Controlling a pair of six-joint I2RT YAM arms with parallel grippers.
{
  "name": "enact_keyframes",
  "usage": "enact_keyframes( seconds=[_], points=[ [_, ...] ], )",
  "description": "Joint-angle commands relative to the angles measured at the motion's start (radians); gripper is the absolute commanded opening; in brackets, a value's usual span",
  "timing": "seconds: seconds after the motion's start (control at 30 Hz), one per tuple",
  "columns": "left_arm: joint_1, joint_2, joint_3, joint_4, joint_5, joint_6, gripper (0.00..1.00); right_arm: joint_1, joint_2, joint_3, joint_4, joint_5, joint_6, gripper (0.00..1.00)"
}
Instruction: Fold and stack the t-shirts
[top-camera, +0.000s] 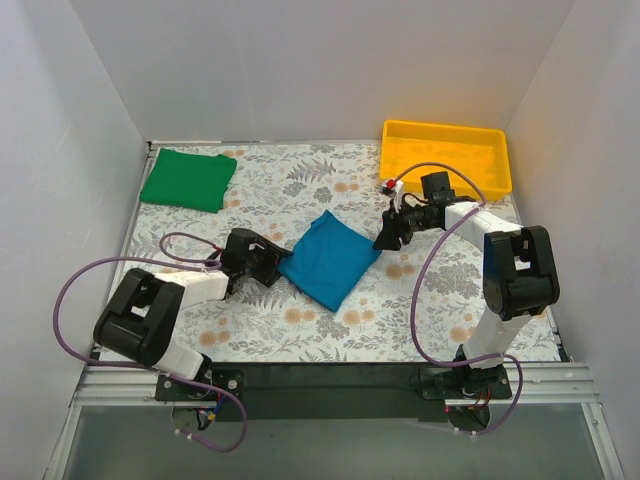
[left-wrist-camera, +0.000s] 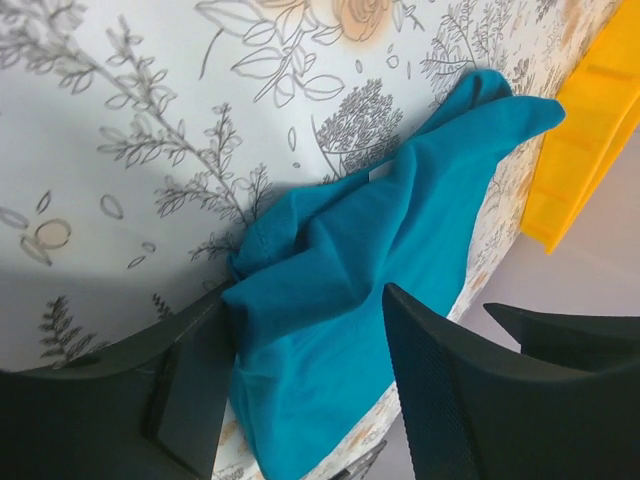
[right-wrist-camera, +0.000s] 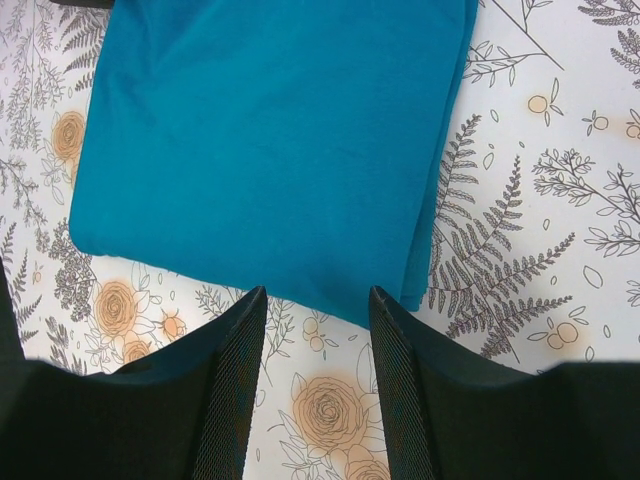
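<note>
The teal-blue t-shirt (top-camera: 330, 258) lies folded in a rough square at the table's middle. My left gripper (top-camera: 272, 262) is at its left corner. In the left wrist view the jaws stand apart, and my left gripper (left-wrist-camera: 305, 300) has the bunched edge of the teal t-shirt (left-wrist-camera: 400, 200) between its fingers. My right gripper (top-camera: 385, 240) is open at the shirt's right corner. In the right wrist view, my right gripper (right-wrist-camera: 315, 300) has the teal t-shirt's (right-wrist-camera: 270, 130) edge just reaching in between its fingertips. The green t-shirt (top-camera: 188, 179) lies folded at the back left, away from both grippers.
A yellow plastic tray (top-camera: 445, 155) stands at the back right, behind the right arm; its side (left-wrist-camera: 580, 140) shows in the left wrist view. A floral cloth (top-camera: 300, 330) covers the table. White walls close in the left, back and right sides.
</note>
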Motion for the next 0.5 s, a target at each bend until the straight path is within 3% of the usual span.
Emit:
enact_keyframes(
  seconds=[0.0, 0.33, 0.37, 0.47],
  points=[
    [0.003, 0.066, -0.016, -0.079, -0.087, 0.091, 0.56, -0.010, -0.016, 0.017, 0.002, -0.015, -0.002, 0.52],
    [0.004, 0.109, -0.044, 0.098, 0.045, 0.231, 0.30, -0.024, -0.027, 0.017, 0.000, -0.021, -0.003, 0.52],
    [0.006, 0.120, -0.044, 0.116, 0.057, 0.267, 0.17, -0.026, -0.028, 0.017, -0.001, -0.022, -0.002, 0.52],
    [0.018, 0.123, -0.027, 0.164, 0.076, 0.367, 0.00, -0.032, -0.035, 0.017, -0.003, -0.027, -0.003, 0.52]
  ],
)
